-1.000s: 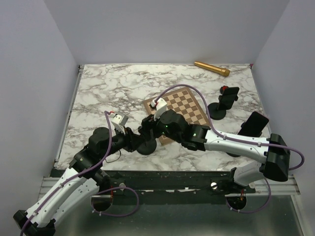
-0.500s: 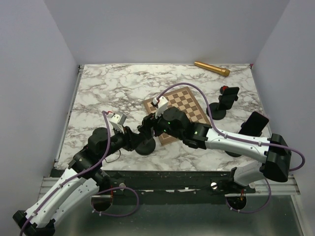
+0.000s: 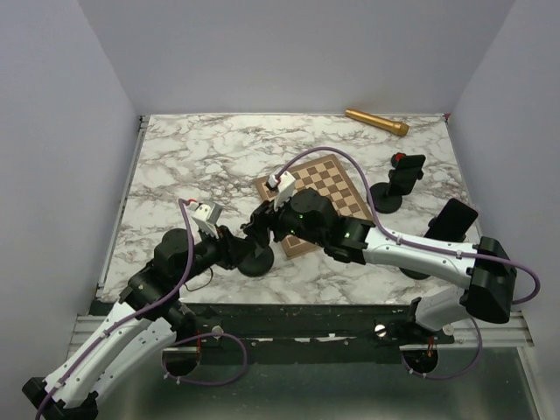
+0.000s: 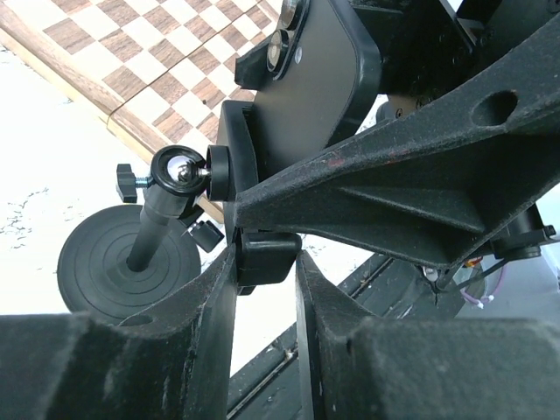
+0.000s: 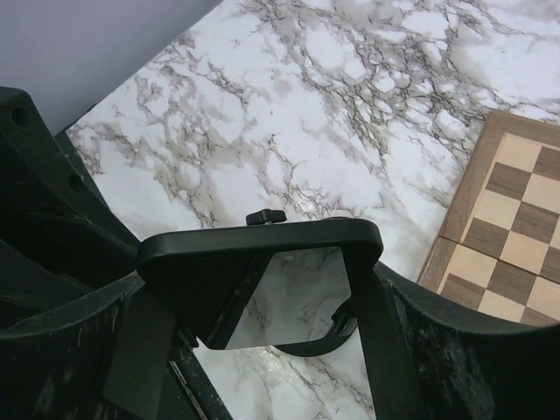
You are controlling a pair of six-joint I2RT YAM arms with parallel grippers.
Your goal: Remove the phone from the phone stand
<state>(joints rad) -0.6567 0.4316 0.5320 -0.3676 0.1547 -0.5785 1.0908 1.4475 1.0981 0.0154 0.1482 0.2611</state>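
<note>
The black phone (image 4: pixel 319 79) sits in the clamp of the black phone stand (image 4: pixel 114 262), camera lenses at its top. My left gripper (image 4: pixel 265 262) is shut on the clamp's lower foot. In the top view it (image 3: pixel 238 249) is beside the stand's round base (image 3: pixel 254 262). My right gripper (image 5: pixel 262 293) is shut on the phone (image 5: pixel 262 280), one finger on each long edge, with the glossy screen reflecting the marble. In the top view the right gripper (image 3: pixel 265 226) and phone (image 3: pixel 260 219) are just above the base.
A chessboard (image 3: pixel 328 188) lies right behind the stand. A second stand with a red knob (image 3: pixel 398 184) and another dark phone on a stand (image 3: pixel 451 220) are at the right. A gold cylinder (image 3: pixel 376 121) lies at the far edge. Marble table (image 3: pixel 201 157).
Both grippers and the stand have shifted slightly to the left. Both grips are unchanged.
</note>
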